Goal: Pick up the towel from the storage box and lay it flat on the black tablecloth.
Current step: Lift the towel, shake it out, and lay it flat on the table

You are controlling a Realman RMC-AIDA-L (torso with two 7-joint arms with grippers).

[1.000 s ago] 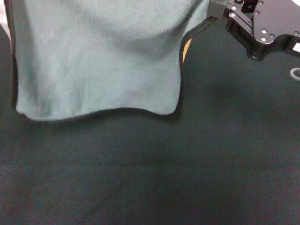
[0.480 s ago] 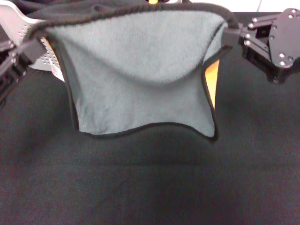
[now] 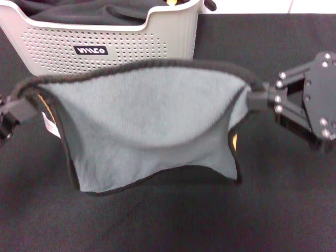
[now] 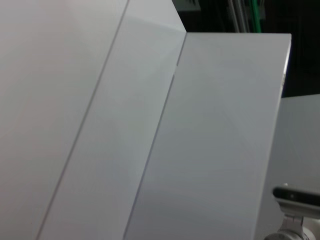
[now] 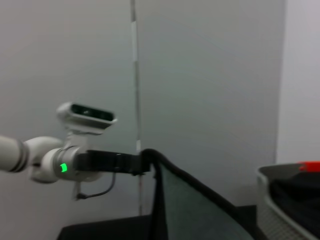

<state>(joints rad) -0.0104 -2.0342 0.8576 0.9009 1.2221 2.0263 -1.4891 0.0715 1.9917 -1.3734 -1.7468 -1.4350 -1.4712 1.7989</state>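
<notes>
Aloft before the storage box [image 3: 105,42], the towel [image 3: 152,126] sags, soft and light, over the black tablecloth [image 3: 210,220]; left gripper [image 3: 21,107] and right gripper [image 3: 257,100] pinch its upper corners, the best holds.

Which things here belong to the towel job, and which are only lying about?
Belong to the job: the towel, held stretched between the left gripper and the right gripper; the storage box; the black tablecloth.

Only lying about: the dark fabric bundle inside the box.
</notes>
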